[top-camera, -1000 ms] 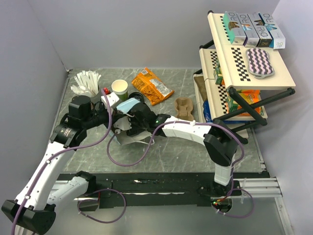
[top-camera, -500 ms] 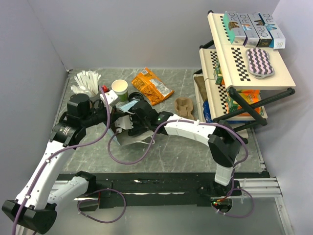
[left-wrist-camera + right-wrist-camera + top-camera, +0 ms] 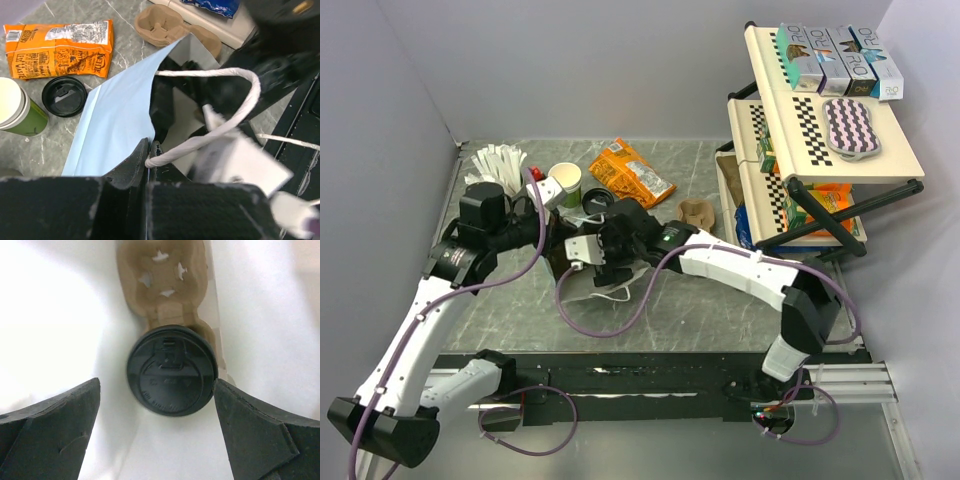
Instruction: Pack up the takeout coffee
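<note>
The left pincer (image 3: 149, 150) is pinching the bag handle (image 3: 220, 73), propping it open, while the spread right pincer (image 3: 156, 390) is straddling the takeout coffee (image 3: 171, 371).

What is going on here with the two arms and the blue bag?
The left gripper is shut on the white handle of the light blue paper bag, holding it open. The right gripper is inside the bag and open, one finger on each side of the takeout coffee, which shows its black lid, with a brown cardboard carrier just beyond it. The cup is not gripped.
</note>
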You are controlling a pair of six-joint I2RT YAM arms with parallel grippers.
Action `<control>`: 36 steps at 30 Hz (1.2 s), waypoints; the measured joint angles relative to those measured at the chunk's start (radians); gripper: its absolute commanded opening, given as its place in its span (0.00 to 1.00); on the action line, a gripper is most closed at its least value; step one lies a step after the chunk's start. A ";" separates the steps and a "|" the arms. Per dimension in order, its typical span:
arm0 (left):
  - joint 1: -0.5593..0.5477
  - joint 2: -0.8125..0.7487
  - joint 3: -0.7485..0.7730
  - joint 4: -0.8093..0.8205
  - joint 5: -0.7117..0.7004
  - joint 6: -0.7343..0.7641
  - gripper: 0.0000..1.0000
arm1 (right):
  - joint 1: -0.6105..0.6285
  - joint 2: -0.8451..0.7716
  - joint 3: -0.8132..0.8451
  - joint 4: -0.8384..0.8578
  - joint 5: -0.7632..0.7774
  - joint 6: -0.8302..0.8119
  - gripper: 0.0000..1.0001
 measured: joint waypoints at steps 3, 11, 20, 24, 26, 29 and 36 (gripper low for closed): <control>0.002 0.019 0.014 -0.015 0.017 -0.002 0.01 | 0.000 -0.037 0.010 -0.022 -0.045 0.022 1.00; 0.020 0.074 0.035 -0.048 0.039 -0.038 0.01 | 0.000 -0.119 0.084 -0.063 -0.119 0.048 1.00; 0.104 0.146 0.113 -0.092 0.074 -0.059 0.01 | -0.001 -0.212 0.124 -0.063 -0.097 0.120 1.00; 0.154 0.186 0.158 -0.118 0.101 -0.054 0.01 | -0.004 -0.251 0.156 -0.040 -0.080 0.162 1.00; 0.172 0.203 0.171 -0.126 0.111 -0.049 0.01 | -0.008 -0.279 0.166 -0.038 -0.083 0.171 1.00; 0.192 0.230 0.188 -0.135 0.118 -0.032 0.01 | -0.014 -0.313 0.172 -0.051 -0.100 0.166 0.99; 0.229 0.267 0.237 -0.153 0.113 0.003 0.25 | -0.070 -0.326 0.141 -0.112 -0.184 0.162 0.90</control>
